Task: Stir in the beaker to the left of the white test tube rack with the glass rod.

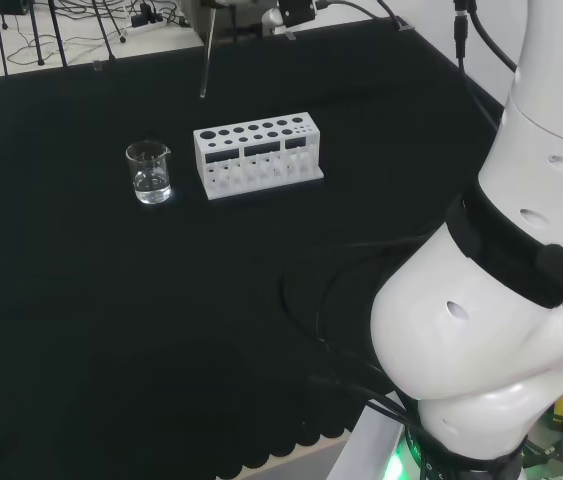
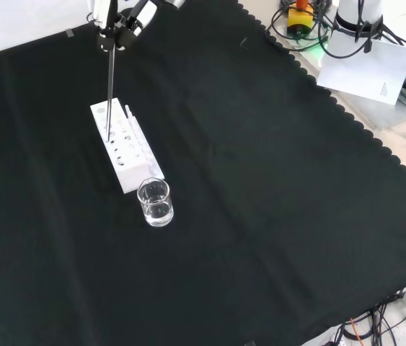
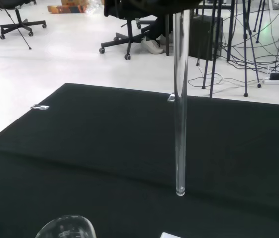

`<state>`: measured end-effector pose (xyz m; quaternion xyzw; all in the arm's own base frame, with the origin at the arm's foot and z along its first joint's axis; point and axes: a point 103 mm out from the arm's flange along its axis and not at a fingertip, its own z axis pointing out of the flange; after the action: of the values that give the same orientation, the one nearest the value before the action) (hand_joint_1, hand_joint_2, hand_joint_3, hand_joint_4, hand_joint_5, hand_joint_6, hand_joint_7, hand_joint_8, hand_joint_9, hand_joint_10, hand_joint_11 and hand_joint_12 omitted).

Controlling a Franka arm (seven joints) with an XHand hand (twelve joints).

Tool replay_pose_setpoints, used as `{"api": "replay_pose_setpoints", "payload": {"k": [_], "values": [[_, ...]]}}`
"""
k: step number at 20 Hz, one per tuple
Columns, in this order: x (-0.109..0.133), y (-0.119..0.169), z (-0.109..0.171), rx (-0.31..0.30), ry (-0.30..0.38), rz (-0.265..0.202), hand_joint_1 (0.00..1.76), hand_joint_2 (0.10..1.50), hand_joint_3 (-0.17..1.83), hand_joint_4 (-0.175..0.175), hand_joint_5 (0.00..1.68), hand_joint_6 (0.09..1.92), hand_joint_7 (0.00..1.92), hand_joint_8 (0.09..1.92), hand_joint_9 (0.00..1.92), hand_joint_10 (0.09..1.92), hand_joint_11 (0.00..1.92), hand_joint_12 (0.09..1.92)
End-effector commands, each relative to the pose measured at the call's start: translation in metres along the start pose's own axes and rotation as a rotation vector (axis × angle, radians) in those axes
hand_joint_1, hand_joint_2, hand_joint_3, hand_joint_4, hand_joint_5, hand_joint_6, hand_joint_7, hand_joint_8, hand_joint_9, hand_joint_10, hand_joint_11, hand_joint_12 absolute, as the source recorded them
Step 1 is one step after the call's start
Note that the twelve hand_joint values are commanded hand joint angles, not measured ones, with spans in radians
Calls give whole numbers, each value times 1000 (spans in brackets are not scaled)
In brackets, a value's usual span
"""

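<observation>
While the hand [image 2: 116, 25] up at twelve o'clock in the front view holds the thin glass rod [image 2: 109, 86] in its curled fingers, the rod hangs straight down above the white test tube rack [image 1: 258, 155]. Its round holes are open. At nine o'clock from the rack in the head view stands the small clear beaker [image 1: 149, 172] with water, well apart from the rod. Soft black cloth covers the desk [image 1: 111, 320].

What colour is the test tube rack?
White; the test tube rack shows best in the head view.
</observation>
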<state>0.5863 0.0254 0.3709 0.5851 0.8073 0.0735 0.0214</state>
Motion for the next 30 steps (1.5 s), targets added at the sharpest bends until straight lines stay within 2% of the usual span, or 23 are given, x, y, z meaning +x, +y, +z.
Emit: {"api": "replay_pose_setpoints", "payload": {"k": [1,6,10,18,21,30], "values": [[7,2,0,0,-7,-14,1308,1099,-175,-175,1277,194,1234,912,1849,524,1547,506],[16,5,-3,-10,11,-25,1308,1099,-175,-175,1277,193,1234,912,1850,521,1547,506],[30,9,-4,-7,13,-53,1308,1099,-175,-175,1278,193,1234,912,1852,519,1548,506],[82,12,11,28,20,-147,1308,1099,-175,-175,1278,192,1234,913,1853,516,1548,506],[95,11,16,35,36,-165,1308,1099,-175,-175,1278,191,1233,913,1854,515,1549,506],[98,11,37,52,55,-182,1308,1099,-175,-175,1278,191,1233,914,1856,512,1549,505]]}}
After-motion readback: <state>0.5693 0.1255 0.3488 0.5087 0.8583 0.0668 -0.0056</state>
